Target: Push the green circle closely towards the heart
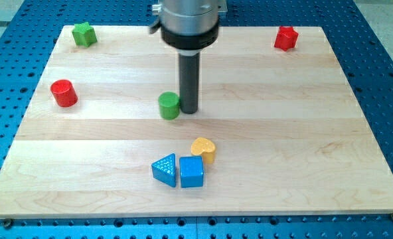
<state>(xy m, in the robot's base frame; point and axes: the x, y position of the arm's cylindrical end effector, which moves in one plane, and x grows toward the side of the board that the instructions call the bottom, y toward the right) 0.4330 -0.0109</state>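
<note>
The green circle [169, 105] sits near the middle of the wooden board [303, 133]. My tip [189, 109] stands right beside it on the view's right, touching or nearly touching it. The yellow heart [204, 150] lies below and to the right of the circle, a short way toward the view's bottom.
A blue triangle [164, 170] and a blue cube [191, 172] sit just below the heart, the cube touching it. A red cylinder [64, 93] is at the left, a green star-like block [84, 34] at the top left, and a red block [286, 38] at the top right.
</note>
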